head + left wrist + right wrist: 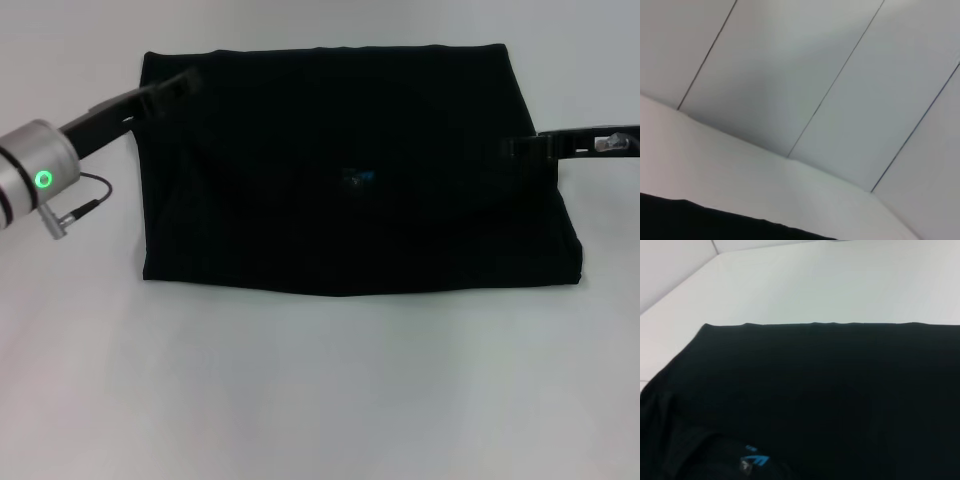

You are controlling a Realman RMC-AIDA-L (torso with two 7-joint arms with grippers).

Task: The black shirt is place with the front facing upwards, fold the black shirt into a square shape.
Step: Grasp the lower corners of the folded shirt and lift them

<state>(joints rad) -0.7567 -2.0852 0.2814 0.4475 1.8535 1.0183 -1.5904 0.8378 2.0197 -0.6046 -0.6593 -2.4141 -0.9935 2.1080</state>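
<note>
The black shirt lies on the white table as a wide folded rectangle, with a small blue neck label near its middle. No white lettering shows. My left gripper reaches in from the left and sits at the shirt's far left corner. My right gripper comes in from the right, raised above the shirt's right edge. The right wrist view shows the shirt with the blue label. Only a strip of the shirt shows in the left wrist view.
The white table spreads all round the shirt. A panelled white wall stands behind the table's far edge. A thin cable hangs from the left wrist.
</note>
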